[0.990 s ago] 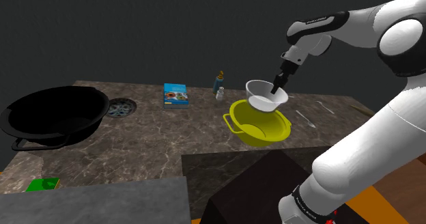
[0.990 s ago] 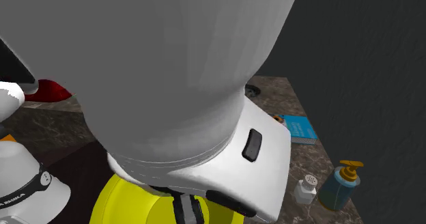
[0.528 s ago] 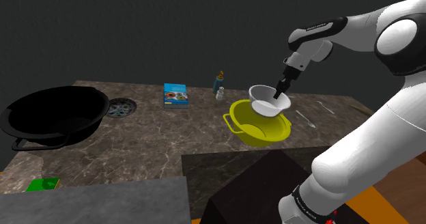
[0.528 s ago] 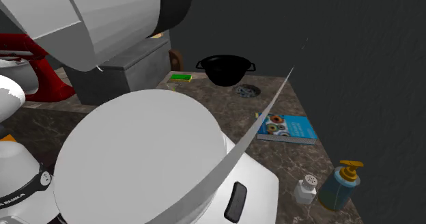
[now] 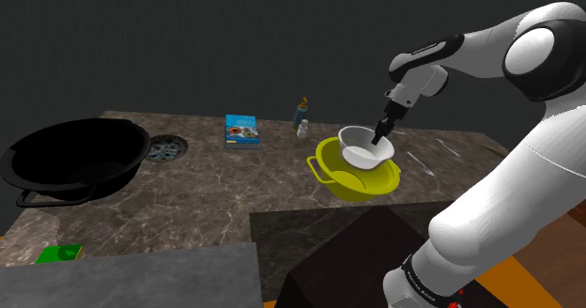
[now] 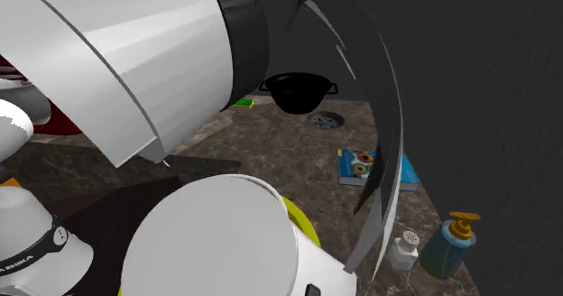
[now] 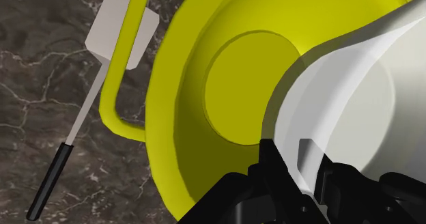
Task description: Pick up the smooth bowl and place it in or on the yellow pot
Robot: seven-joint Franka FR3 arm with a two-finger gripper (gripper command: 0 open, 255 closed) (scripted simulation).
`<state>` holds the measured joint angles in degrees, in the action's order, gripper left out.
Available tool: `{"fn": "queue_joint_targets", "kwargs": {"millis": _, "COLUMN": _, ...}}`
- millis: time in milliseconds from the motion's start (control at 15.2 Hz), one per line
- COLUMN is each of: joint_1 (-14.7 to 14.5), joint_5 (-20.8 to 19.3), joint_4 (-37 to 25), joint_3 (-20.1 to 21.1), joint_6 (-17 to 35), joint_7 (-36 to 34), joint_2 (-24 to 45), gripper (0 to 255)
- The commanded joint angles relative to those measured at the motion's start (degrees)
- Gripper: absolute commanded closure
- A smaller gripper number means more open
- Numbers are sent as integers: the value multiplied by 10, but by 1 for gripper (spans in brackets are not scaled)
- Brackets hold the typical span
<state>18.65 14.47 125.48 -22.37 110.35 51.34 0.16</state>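
Wrist view shows your fingers (image 7: 276, 166) clamped across the rim of the white bowl (image 7: 355, 100), hanging it tilted over the yellow pot (image 7: 188, 86), ready for release inside.

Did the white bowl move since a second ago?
Yes. In the shoulder view the white bowl has sunk lower, closer to the yellow pot, which has stayed put on the counter. The tool holds the bowl's rim.
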Motion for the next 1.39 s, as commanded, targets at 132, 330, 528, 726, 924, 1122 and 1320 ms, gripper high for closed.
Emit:
{"fn": "queue_joint_targets", "kwargs": {"millis": 132, "joint_1": 0, "joint_5": 8, "joint_4": 12, "joint_3": 0, "joint_6": 24, "joint_7": 10, "joint_2": 13, "gripper": 255}}
{"fn": "queue_joint_targets", "kwargs": {"millis": 330, "joint_1": 0, "joint_5": 8, "joint_4": 12, "joint_3": 0, "joint_6": 24, "joint_7": 10, "joint_2": 13, "gripper": 255}}
{"fn": "queue_joint_targets", "kwargs": {"millis": 528, "joint_1": 0, "joint_5": 8, "joint_4": 12, "joint_3": 0, "joint_6": 24, "joint_7": 10, "joint_2": 13, "gripper": 255}}
{"fn": "queue_joint_targets", "kwargs": {"millis": 726, "joint_1": 0, "joint_5": 8, "joint_4": 12, "joint_3": 0, "joint_6": 24, "joint_7": 10, "joint_2": 13, "gripper": 0}}
{"fn": "queue_joint_targets", "kwargs": {"millis": 924, "joint_1": 0, "joint_5": 8, "joint_4": 12, "joint_3": 0, "joint_6": 24, "joint_7": 10, "joint_2": 13, "gripper": 0}}
{"fn": "queue_joint_targets", "kwargs": {"millis": 1122, "joint_1": 4, "joint_5": -1, "joint_4": -18, "joint_3": -4, "joint_6": -14, "joint_7": 5, "joint_2": 5, "gripper": 0}}
{"fn": "queue_joint_targets", "kwargs": {"millis": 1320, "joint_1": 8, "joint_5": -7, "joint_4": -47, "joint_3": -8, "joint_6": -48, "joint_7": 1, "joint_2": 1, "gripper": 0}}
